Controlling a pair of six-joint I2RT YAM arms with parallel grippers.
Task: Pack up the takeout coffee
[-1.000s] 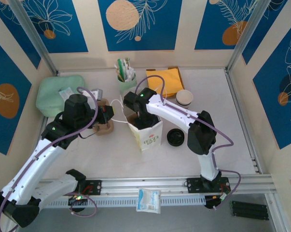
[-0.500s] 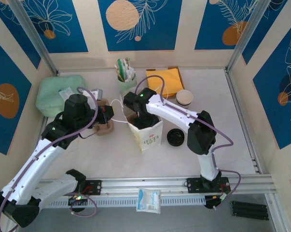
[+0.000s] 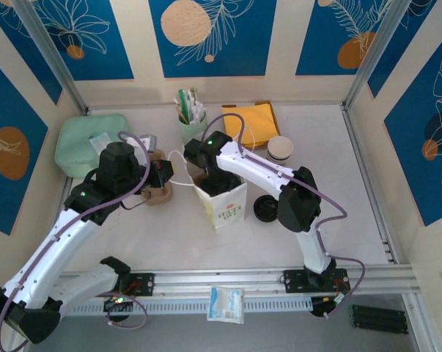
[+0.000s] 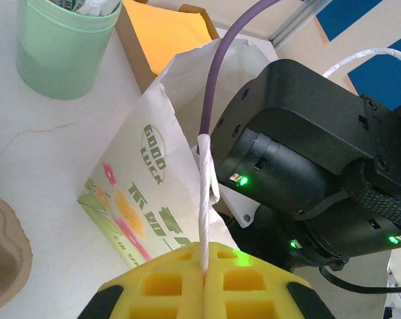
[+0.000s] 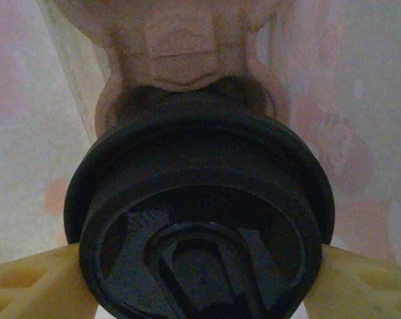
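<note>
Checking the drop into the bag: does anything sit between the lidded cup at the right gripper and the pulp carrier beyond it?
Nothing visible does. From the right wrist, the lidded cup lies at the right gripper directly over the pulp carrier, with the bag walls standing off on either side.

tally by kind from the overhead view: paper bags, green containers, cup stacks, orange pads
paper bag: 1
green containers: 2 (green tub, green cup)
cup stack: 1
orange pad: 1
total: 5
</note>
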